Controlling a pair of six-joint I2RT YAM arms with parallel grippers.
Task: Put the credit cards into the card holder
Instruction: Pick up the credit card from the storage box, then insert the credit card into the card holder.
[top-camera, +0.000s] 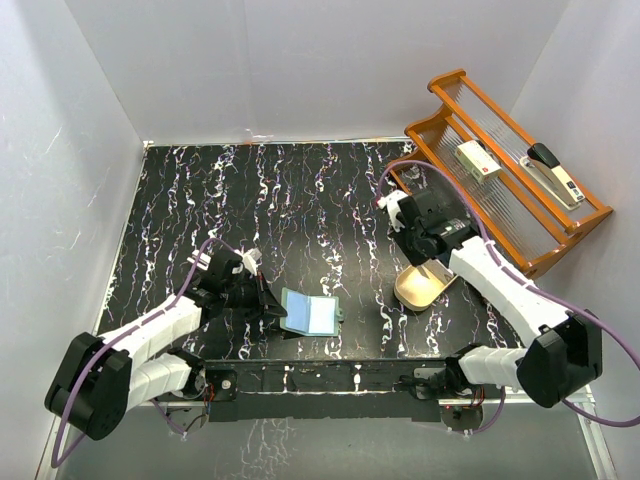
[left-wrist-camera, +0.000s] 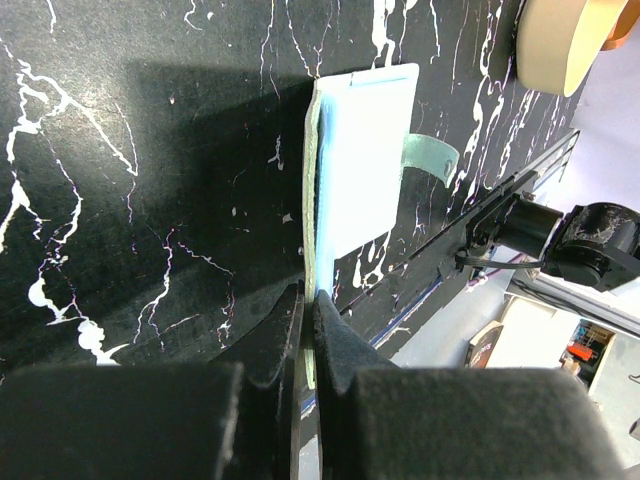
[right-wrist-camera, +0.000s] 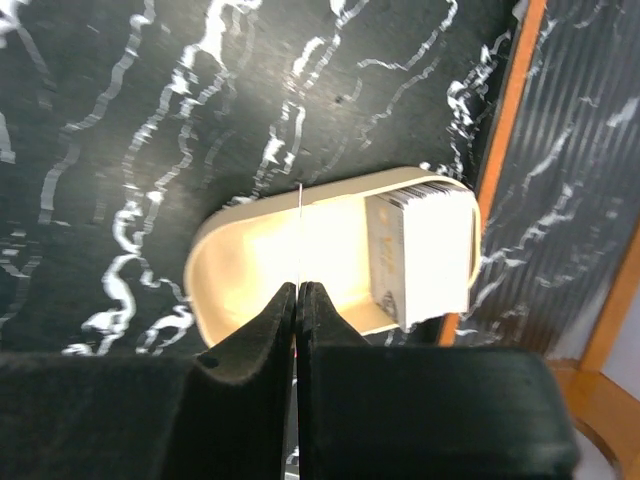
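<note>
The card holder (top-camera: 310, 313) lies open near the front of the table (top-camera: 200, 200), its edge pinched tight by the left gripper (left-wrist-camera: 308, 298). The right gripper (right-wrist-camera: 298, 288) is squeezed on a credit card (right-wrist-camera: 299, 235), seen only edge-on, over a cream tray (right-wrist-camera: 255, 250) holding a stack of cards (right-wrist-camera: 425, 250). Their print is too blurry to read. The table is black with white streaks, and white walls stand around it.

No legible txt. Box (top-camera: 478, 160) red mark, stapler (top-camera: 556, 174) label strip: both too small to read.

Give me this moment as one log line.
left gripper: shut on open card holder edge | right gripper: shut on one credit card, over cream tray | card stack: in tray
</note>
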